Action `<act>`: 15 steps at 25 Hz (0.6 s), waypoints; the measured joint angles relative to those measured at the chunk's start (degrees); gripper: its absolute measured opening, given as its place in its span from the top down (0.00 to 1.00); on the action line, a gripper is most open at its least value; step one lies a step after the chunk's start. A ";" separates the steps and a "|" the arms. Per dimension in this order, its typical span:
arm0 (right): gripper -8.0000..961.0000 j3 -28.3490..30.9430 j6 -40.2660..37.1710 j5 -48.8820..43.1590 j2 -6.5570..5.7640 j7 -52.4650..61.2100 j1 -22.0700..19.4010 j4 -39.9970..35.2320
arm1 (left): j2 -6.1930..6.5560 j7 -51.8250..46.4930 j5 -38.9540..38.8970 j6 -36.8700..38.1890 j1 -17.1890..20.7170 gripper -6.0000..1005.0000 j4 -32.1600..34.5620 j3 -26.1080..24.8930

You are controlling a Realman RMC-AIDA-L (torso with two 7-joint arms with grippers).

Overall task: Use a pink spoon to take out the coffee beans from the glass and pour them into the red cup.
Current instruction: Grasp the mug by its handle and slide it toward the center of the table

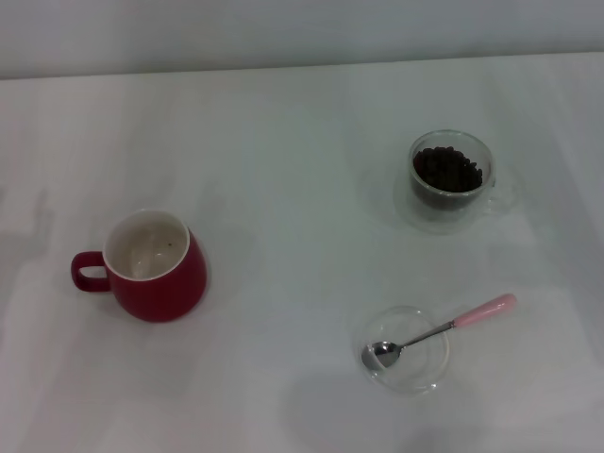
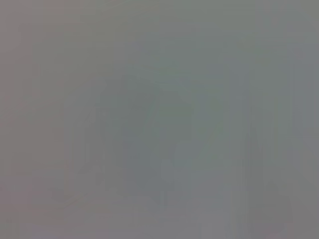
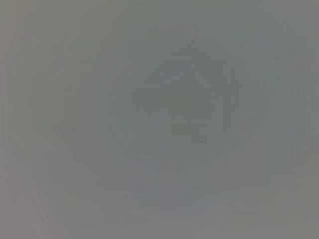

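Three vessels stand on the white table (image 1: pixel 302 113), and neither gripper shows in any view, so places cannot be tied to a gripper and whether the fingers are wide or narrow cannot be told; both wrist views give only a flat grey blur.

On the robot's left stands the red cup (image 1: pixel 160 278), upright, its loop handle turned outward to the left; its white inside holds nothing but a few dark specks (whether beans or marks cannot be told).

Well apart, on the far right, the glass (image 1: pixel 451 179) stands upright with the coffee beans (image 1: pixel 447 170) heaped inside, filling it to near the rim; its clear handle points right.

Nearer the robot, below the glass, a shallow clear dish (image 1: pixel 415 368) carries the pink spoon (image 1: pixel 444 328): the metal bowl rests in the dish, and the pale pink handle slants out over the rim toward the right.
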 joint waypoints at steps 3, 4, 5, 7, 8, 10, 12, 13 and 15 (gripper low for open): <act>0.39 -0.07 0.04 -0.01 0.00 0.00 -0.08 0.20 | -0.05 0.00 0.01 -0.14 0.29 0.45 -0.11 0.01; 0.39 -0.09 0.05 -0.01 0.00 0.01 -0.12 0.22 | -0.05 0.00 0.01 -0.16 0.40 0.45 -0.15 0.01; 0.39 -0.11 0.05 -0.01 0.02 0.01 -0.14 0.25 | -0.06 0.00 0.02 -0.18 0.51 0.45 -0.19 0.01; 0.39 -0.16 0.06 -0.01 0.06 0.02 -0.15 0.32 | -0.07 0.00 0.03 -0.18 0.64 0.45 -0.21 0.01; 0.39 -0.18 0.07 -0.01 0.08 0.03 -0.17 0.34 | -0.07 0.00 0.03 -0.18 0.71 0.45 -0.22 0.01; 0.39 -0.19 0.09 -0.01 0.09 0.03 -0.22 0.39 | -0.08 0.00 0.03 -0.18 0.76 0.45 -0.22 0.01; 0.39 -0.19 0.11 -0.01 0.09 0.03 -0.25 0.44 | -0.08 0.00 0.04 -0.18 0.82 0.45 -0.22 0.01; 0.39 -0.20 0.13 -0.01 0.09 0.04 -0.25 0.48 | -0.08 0.00 0.03 -0.18 0.86 0.45 -0.22 0.01; 0.39 -0.20 0.13 -0.01 0.09 0.03 -0.27 0.53 | -0.08 0.00 0.26 -0.18 0.88 0.45 -0.22 0.01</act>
